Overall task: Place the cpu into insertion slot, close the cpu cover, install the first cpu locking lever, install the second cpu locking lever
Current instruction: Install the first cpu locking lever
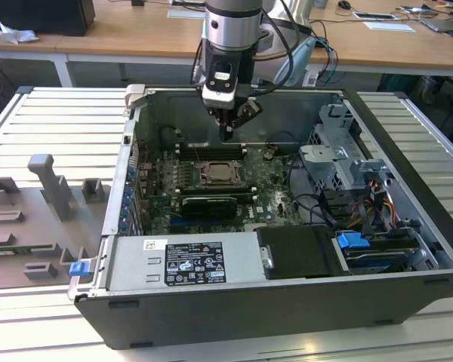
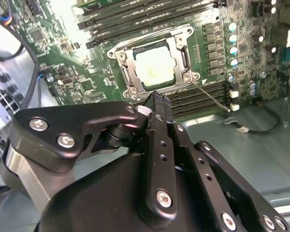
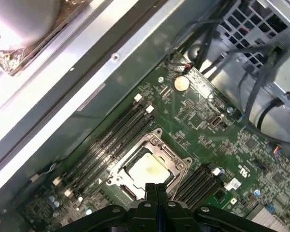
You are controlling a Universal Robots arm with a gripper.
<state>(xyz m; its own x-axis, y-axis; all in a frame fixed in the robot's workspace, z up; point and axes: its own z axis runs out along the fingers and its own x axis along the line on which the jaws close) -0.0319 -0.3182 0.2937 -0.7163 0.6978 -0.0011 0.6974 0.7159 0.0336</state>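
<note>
One gripper [image 2: 155, 99], pinched closed, empty, hangs near the cpu [image 2: 154, 67], apparently above its cpu cover [image 2: 128, 70].

My arm [image 1: 230, 30] hangs straight down from above, wrist vertical, and the claw [image 1: 228, 131] points downward with its fingers [image 2: 157, 125] pressed tight together.

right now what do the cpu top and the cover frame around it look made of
cpu: pale silvery-beige metal lid, looks matte, with soft glare under the light. cpu cover: thin grey stamped metal, probably steel, semi-bright with glinting edges.
</note>
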